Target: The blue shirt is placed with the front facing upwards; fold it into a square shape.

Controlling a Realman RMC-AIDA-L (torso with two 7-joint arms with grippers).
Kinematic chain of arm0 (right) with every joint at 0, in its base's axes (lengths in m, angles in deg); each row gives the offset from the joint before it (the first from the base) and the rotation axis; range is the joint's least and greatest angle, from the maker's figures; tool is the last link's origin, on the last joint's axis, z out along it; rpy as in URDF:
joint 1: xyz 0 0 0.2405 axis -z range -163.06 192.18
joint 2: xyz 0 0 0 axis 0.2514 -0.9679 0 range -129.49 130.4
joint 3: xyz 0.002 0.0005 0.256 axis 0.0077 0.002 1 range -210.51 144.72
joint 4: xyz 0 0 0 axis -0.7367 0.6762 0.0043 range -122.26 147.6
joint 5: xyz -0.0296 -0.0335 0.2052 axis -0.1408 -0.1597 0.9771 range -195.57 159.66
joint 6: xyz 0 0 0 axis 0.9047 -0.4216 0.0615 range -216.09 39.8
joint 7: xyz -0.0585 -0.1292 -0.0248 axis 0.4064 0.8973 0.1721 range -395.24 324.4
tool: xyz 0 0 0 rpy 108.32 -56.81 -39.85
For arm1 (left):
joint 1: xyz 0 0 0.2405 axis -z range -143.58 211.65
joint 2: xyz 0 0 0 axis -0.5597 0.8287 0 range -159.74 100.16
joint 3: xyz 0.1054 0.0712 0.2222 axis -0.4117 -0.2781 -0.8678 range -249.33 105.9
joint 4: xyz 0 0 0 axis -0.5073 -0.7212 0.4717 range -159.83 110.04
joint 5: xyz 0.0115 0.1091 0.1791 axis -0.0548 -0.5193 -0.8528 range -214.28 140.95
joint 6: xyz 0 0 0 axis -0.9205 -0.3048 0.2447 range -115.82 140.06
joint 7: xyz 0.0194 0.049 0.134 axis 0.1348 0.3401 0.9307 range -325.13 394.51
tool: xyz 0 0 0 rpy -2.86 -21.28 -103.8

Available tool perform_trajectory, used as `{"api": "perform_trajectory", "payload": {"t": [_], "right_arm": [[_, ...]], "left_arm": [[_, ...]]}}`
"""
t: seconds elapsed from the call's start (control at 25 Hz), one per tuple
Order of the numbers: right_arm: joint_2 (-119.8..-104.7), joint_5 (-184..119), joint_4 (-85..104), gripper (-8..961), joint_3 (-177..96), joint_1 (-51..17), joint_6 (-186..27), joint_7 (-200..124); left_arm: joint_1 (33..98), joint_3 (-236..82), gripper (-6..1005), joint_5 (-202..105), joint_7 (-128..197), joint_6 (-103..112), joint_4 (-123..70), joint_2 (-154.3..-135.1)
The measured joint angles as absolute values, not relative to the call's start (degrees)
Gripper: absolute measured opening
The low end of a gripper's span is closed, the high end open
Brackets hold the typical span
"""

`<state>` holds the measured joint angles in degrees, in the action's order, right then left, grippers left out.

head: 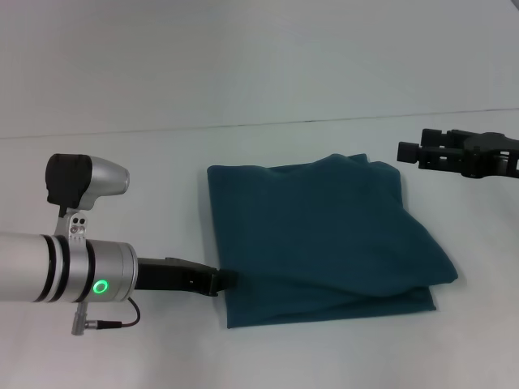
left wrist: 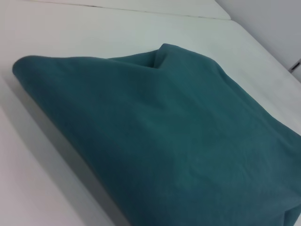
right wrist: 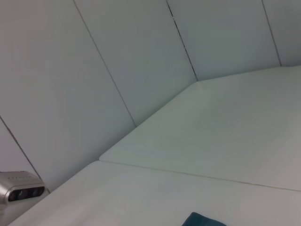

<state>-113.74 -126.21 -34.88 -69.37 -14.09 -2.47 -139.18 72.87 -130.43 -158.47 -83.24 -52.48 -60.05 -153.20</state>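
Although the blue shirt already lies folded into a rough, slightly skewed square in the middle of the white surface, its near layers don't line up, so some tidying seems left. The left hand touches its near-left corner, grip impossible to tell; the right hand hovers apart, seemingly empty and open, how wide unclear. No print or writing shows.

Plain teal-blue shirt; apparently white table.
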Motion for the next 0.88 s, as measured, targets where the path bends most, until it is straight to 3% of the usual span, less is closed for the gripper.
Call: {"api": "perform_trajectory", "payload": {"t": [0.28,0.64,0.88], "right_arm": [[-113.87,-126.4,-34.9,919,-69.4,-14.1,-2.7,-139.1],[-114.07,-126.4,-34.9,920,-69.4,-13.9,-2.5,-139.1],[-113.94,-126.4,-34.9,920,-69.4,-13.8,-2.3,-139.3]], "left_arm": [[73.0,-130.9,-5,-158.5,-83.5,-52.5,-60.0,-153.18],[72.0,-127.5,3,-158.4,-86.9,-53.6,-60.9,-152.25],[71.7,-128.1,173,-158.5,-89.3,-55.2,-61.4,-152.22]]}}
